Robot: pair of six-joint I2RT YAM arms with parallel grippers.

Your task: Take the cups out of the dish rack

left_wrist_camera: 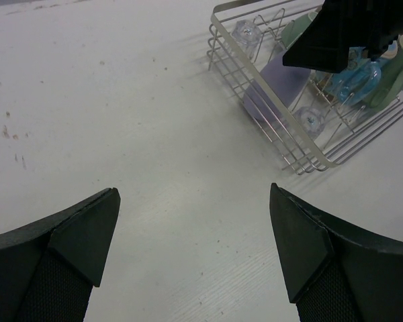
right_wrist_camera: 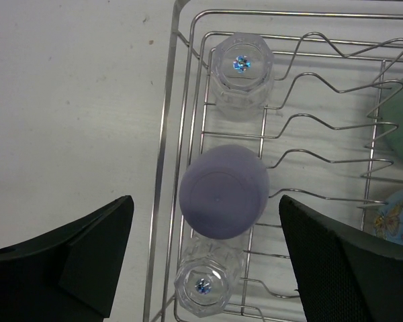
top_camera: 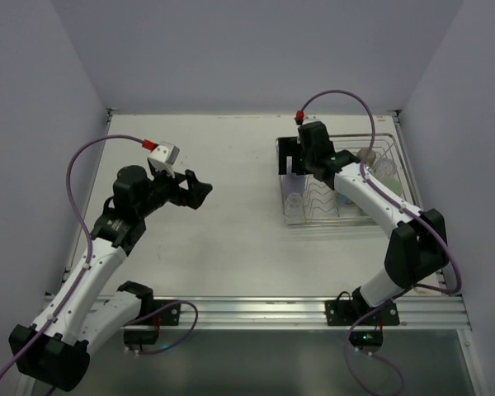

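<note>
The silver wire dish rack (top_camera: 338,223) stands at the right of the table. In the right wrist view, an upside-down lavender cup (right_wrist_camera: 224,191) sits at the rack's left end between two clear glass cups (right_wrist_camera: 240,74) (right_wrist_camera: 205,285). A pale green cup (right_wrist_camera: 399,121) and a blue cup (right_wrist_camera: 399,218) show at the right edge. My right gripper (right_wrist_camera: 206,201) hovers open over the lavender cup, one finger on each side and neither touching it. My left gripper (left_wrist_camera: 193,189) is open and empty above bare table, left of the rack (left_wrist_camera: 320,161).
White walls close in the table at the back and on both sides. A metal rail (top_camera: 256,312) runs along the near edge by the arm bases. The rack's zigzag wire dividers (right_wrist_camera: 322,134) rise beside the cups.
</note>
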